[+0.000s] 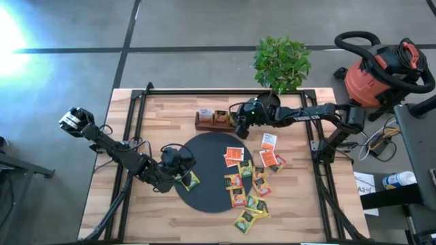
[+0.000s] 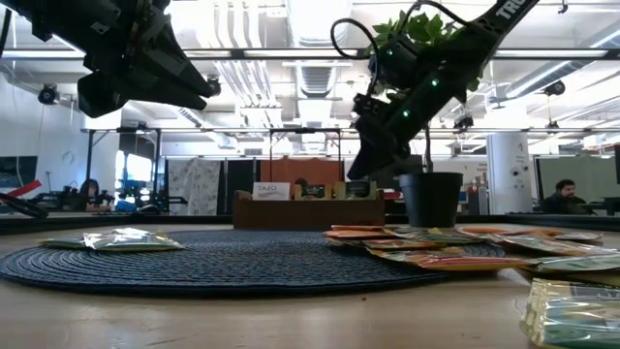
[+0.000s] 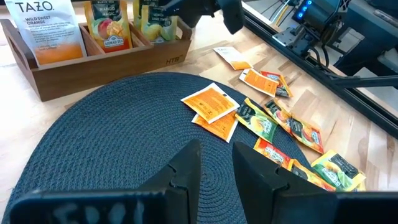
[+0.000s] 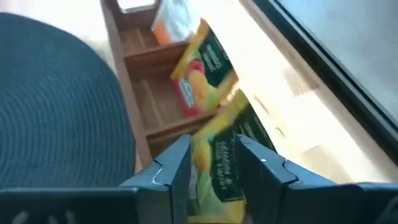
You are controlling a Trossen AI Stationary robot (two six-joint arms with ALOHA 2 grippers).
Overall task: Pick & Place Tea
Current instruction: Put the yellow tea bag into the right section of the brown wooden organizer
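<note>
Many tea sachets [image 1: 253, 182] lie scattered over the right side of the round black mat [image 1: 204, 170] and the wood beside it. One more sachet [image 1: 191, 180] lies flat on the mat's left edge. The wooden box [image 1: 212, 122] behind the mat holds upright sachets [image 3: 46, 31]. My right gripper [image 1: 240, 126] hangs open over the box's right end. A yellow-green sachet [image 4: 227, 165] shows between and below its fingers, standing tilted in the end compartment next to an orange-green one [image 4: 205, 68]. My left gripper [image 3: 216, 163] hovers open over the mat's left part with nothing in it.
A potted plant [image 1: 283, 62] stands at the table's far edge, just behind my right arm. A red shop vacuum [image 1: 381, 71] sits off the table at the far right. Black frame rails [image 1: 133, 129] run along the table's left and right sides.
</note>
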